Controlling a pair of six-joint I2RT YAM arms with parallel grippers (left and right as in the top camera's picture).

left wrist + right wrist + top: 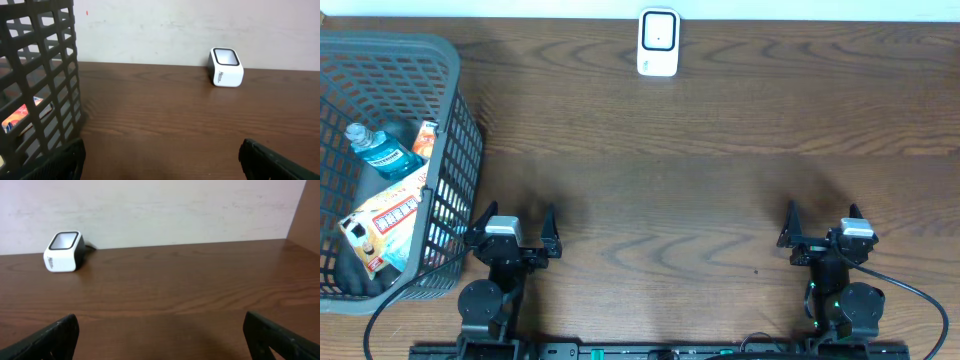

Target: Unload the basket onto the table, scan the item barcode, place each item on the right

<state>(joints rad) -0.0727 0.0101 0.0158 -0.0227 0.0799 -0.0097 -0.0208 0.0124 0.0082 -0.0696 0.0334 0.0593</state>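
Note:
A white barcode scanner (658, 42) with a dark window stands at the table's far edge; both wrist views also catch this scanner (226, 67) (63, 252). A dark mesh basket (460, 130) at the left holds a blue bottle (380, 152), an orange packet (424, 137) and a white and red package (386, 222). My left gripper (511, 229) sits open at the near edge beside the basket, nothing between its fingers. At the near right, my right gripper (824, 226) is open and empty too.
The basket wall (40, 80) fills the left of the left wrist view, close to the left finger (62, 162). A pale wall runs behind the table. Cables trail from both arm bases at the near edge.

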